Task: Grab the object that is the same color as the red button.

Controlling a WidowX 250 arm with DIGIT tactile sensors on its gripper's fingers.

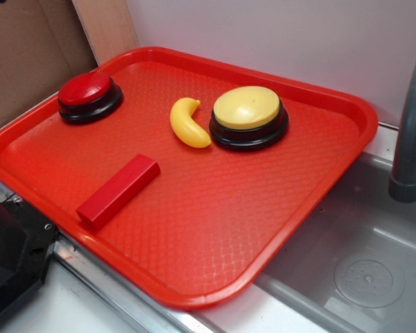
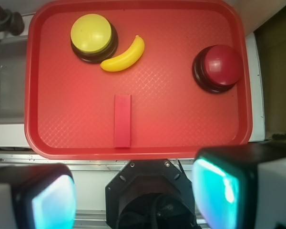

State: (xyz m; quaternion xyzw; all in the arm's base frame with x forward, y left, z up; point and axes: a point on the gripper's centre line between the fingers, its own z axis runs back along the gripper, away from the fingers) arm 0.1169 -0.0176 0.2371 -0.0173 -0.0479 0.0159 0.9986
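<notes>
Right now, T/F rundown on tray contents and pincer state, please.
1. The red block lies flat on the red tray, apart from both buttons. True.
2. The banana lies beside the red button. False: it lies right beside the yellow button; the red button sits apart at the tray's other end.
3. The pincer is shut on the block. False: its fingers stand wide apart, short of the tray, holding nothing.
4. The yellow button is about as large as the red one. True.
5. The block sits in the sink. False: it is on the tray; the sink is beside it.
</notes>
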